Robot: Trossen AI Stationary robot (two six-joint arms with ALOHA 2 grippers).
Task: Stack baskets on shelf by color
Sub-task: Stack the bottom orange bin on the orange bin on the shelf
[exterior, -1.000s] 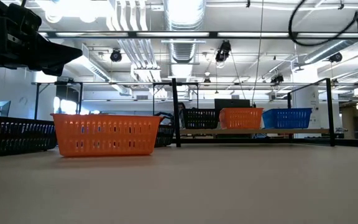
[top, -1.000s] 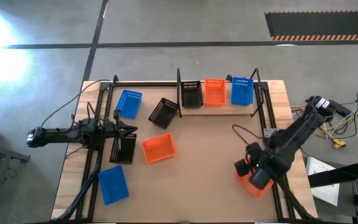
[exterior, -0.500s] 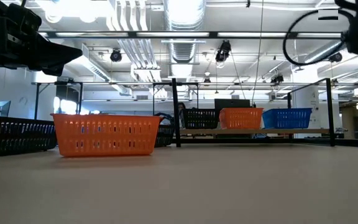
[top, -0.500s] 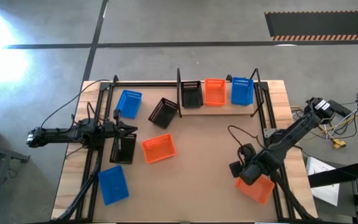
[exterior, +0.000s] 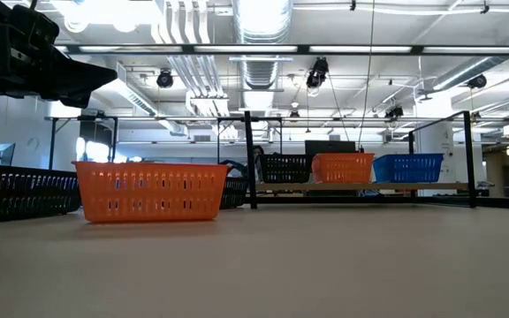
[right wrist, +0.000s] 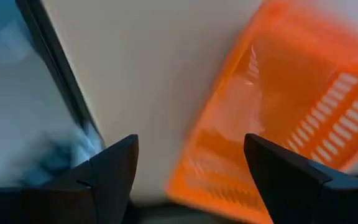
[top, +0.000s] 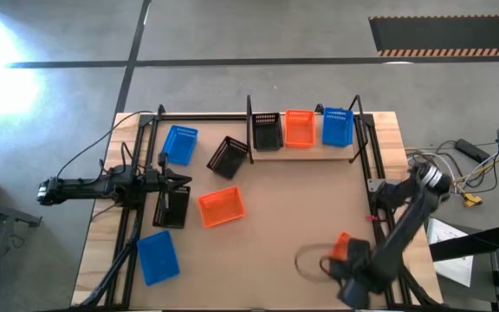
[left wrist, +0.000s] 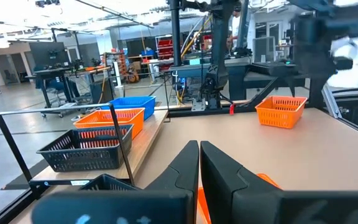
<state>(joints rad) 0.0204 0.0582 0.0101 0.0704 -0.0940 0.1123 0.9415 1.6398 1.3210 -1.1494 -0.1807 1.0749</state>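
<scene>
The shelf (top: 306, 153) stands at the table's far edge and carries one black basket (top: 267, 130), one orange basket (top: 299, 127) and one blue basket (top: 337, 126). Loose on the table lie two blue baskets (top: 179, 144) (top: 157, 256), a tilted black one (top: 228, 157), another black one (top: 171, 206) and an orange one (top: 222, 208). A further orange basket (top: 340, 245) sits near the right near corner. My right gripper (right wrist: 190, 142) hovers open just above it (right wrist: 278, 118). My left gripper (left wrist: 199, 163) is shut and waits at the table's left, by the black basket.
Black metal rails run along the table's left side (top: 128, 234) and right side (top: 375, 165). A cable loop (top: 306, 260) hangs beside my right arm. The wide brown middle of the table (top: 293, 208) lies between the loose baskets and the orange basket at the right.
My right arm has swung quickly from the table's right edge toward its near edge, ending low over the orange basket near the right near corner, and has left the low view. Its cable loop trailed along.
</scene>
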